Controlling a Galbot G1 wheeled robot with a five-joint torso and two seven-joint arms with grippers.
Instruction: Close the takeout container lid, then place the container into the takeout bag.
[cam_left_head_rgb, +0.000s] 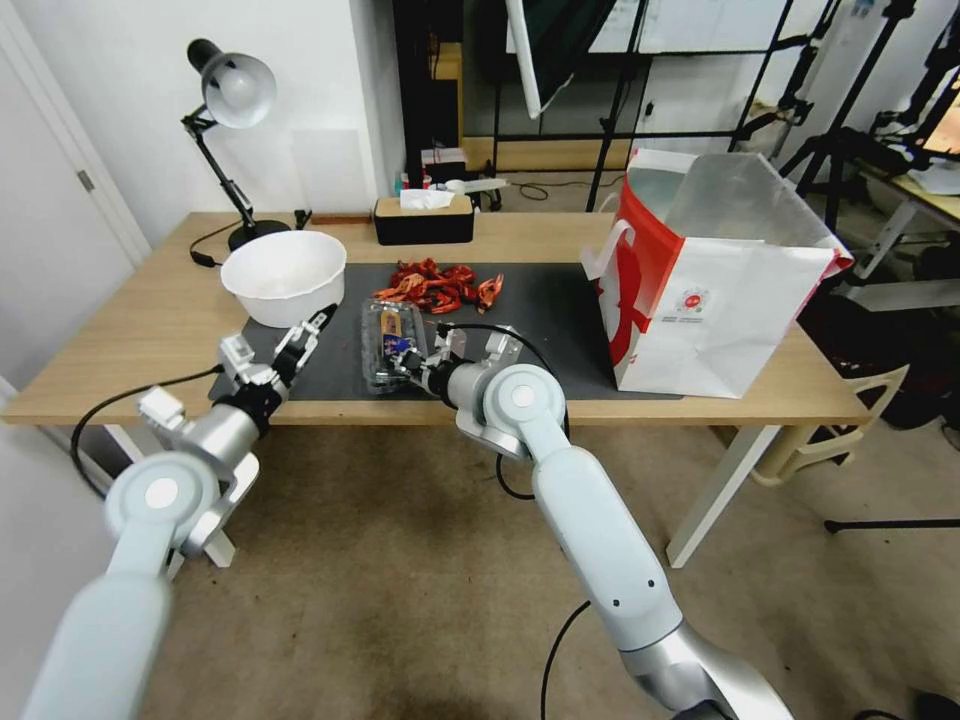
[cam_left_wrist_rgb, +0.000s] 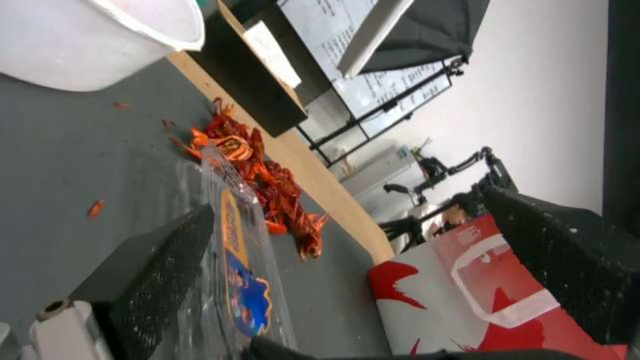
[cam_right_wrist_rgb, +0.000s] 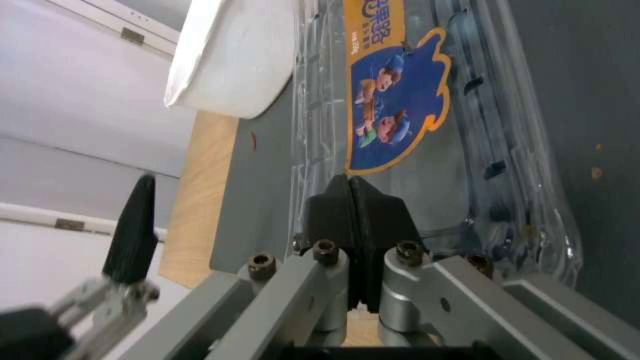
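Note:
The takeout container (cam_left_head_rgb: 390, 345) lies on the black mat near the table's front, its lid (cam_right_wrist_rgb: 413, 165) down over the base, an orange and blue sticker (cam_right_wrist_rgb: 390, 115) on top. The mat shows through the plastic. My right gripper (cam_left_head_rgb: 408, 368) sits at the container's near right corner. In the right wrist view its fingers (cam_right_wrist_rgb: 349, 182) are shut pad to pad, resting against the lid. Just left of the container, my left gripper (cam_left_head_rgb: 315, 322) is open; in the left wrist view (cam_left_wrist_rgb: 350, 200) the container (cam_left_wrist_rgb: 230, 250) lies beside one finger. The takeout bag (cam_left_head_rgb: 715, 300) stands open at the right.
A white bowl (cam_left_head_rgb: 283, 275) sits behind my left gripper. A heap of red shells (cam_left_head_rgb: 440, 285) lies behind the container. Further back stand a black tissue box (cam_left_head_rgb: 423, 218) and a desk lamp (cam_left_head_rgb: 232, 130). Bare mat separates the container from the bag.

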